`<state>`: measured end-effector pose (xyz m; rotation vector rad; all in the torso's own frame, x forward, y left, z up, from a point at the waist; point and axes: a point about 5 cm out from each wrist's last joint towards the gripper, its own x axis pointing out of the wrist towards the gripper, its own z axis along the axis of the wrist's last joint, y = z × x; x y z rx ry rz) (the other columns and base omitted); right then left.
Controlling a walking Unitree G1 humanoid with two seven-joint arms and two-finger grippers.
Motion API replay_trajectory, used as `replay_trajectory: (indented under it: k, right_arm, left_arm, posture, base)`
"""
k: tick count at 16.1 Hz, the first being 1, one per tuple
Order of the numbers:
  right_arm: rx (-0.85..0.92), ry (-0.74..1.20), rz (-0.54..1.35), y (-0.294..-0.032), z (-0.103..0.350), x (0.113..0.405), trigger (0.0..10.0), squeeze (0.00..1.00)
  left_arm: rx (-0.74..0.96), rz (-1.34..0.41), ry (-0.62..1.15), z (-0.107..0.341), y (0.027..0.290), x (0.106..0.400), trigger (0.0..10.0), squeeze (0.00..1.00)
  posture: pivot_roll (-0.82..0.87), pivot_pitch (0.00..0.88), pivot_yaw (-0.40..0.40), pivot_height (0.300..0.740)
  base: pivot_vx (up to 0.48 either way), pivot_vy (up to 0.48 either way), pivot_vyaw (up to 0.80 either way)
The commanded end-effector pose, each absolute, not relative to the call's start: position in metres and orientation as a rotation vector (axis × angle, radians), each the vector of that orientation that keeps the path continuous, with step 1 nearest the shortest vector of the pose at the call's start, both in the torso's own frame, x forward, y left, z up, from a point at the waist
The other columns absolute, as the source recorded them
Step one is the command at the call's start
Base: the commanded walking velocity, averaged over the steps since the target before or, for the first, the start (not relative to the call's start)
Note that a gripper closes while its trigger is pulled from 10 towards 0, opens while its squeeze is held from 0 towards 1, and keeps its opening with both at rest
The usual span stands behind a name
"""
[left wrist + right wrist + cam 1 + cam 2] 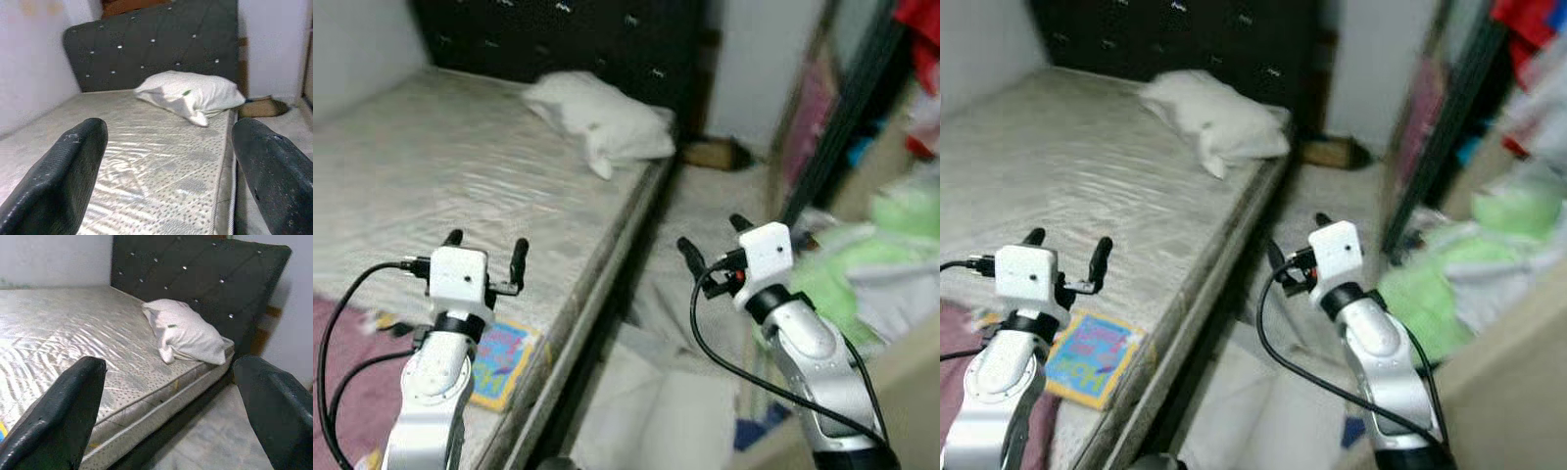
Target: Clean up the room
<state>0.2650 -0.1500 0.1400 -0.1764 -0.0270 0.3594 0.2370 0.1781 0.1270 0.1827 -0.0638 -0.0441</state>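
Note:
A white pillow [599,119] lies at the head of a bare patterned mattress [460,186], against a dark tufted headboard [558,39]. My left gripper [486,251] hovers open over the mattress's near part, nothing between its fingers. A colourful book [505,362] lies on the mattress just below it, beside a purple cloth [352,352]. My right gripper [715,241] is held open over the floor strip beside the bed, empty. Both wrist views look toward the pillow [190,95] [183,333].
Pale tiles cover the floor beside the bed. Green and white clothes [862,264] are heaped at the right near a dark rack [842,117]. A brown object [717,154] sits on the floor by the far wall.

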Motion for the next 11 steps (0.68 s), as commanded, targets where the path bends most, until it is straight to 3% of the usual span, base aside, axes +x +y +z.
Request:
replay_trajectory:
  k: [1,11]
  right_arm:
    - [-0.187,-0.028,0.331,-0.1544,0.1395,0.2664,10.0,0.00]
    - [-0.194,-0.068,0.285,-0.1549,0.1441,0.2699,10.0,0.00]
  left_arm:
    - [0.189,-0.042,-0.075,0.1303,0.1763,0.2375,10.0,0.00]
    - [0.168,-0.078,-0.081,0.1309,0.1746,0.2387,10.0,0.00]
  posture:
    - [0.00,0.000,-0.014,0.740]
    - [0.00,0.000,-0.008,0.740]
  base:
    - [0.000,0.000,0.80]
    - [0.000,0.000,0.80]
